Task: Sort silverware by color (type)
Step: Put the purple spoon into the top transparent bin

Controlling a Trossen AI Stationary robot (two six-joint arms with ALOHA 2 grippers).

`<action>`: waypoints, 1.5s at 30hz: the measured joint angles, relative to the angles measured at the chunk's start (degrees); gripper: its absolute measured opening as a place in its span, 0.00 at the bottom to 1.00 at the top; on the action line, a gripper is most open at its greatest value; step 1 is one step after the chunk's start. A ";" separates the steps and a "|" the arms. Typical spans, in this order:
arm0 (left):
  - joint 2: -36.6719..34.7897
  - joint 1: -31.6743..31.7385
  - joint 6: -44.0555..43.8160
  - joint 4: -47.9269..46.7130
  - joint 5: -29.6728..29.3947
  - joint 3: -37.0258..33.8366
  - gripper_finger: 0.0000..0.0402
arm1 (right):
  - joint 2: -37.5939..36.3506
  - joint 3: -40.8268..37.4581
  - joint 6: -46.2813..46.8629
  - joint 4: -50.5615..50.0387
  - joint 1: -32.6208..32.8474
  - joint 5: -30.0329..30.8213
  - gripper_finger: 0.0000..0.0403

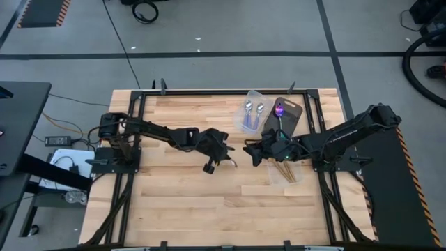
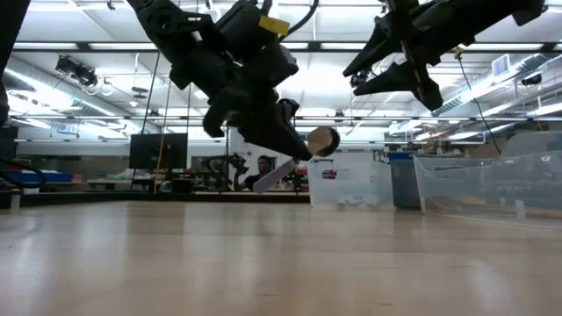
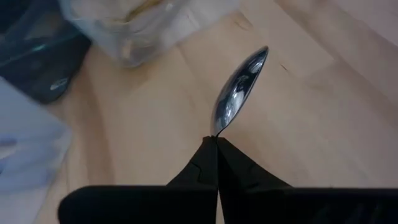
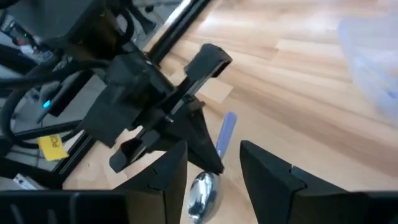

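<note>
1. Butcher-block wooden table, pale planks, in a large workshop.
2. Left gripper hangs above the table's middle, jaws pressed together on the neck of a shiny silver spoon; the polished oval bowl points away from the fingers.
3. Right gripper hovers just beside that spoon, jaws spread and empty, facing the left gripper.
4. Clear plastic trays sit at the table's far-right side: 1 holds 2 silver spoons, a darker one a purple spoon; gold spoons lie nearer.
5. Judged step: handover or carry. Next, the spoon should go to the silver tray.
</note>
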 joint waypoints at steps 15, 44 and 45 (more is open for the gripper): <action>-0.04 5.09 -11.94 3.10 -1.53 7.70 0.00 | -8.31 0.02 -12.77 -3.15 4.00 19.74 0.38; 19.32 18.05 -27.48 5.21 -1.72 32.78 0.00 | -21.14 -0.02 -30.78 -8.74 1.48 29.22 0.25; 20.04 18.41 -28.04 4.17 -1.70 33.16 0.00 | -20.96 -0.02 -30.73 -8.65 1.48 29.22 0.25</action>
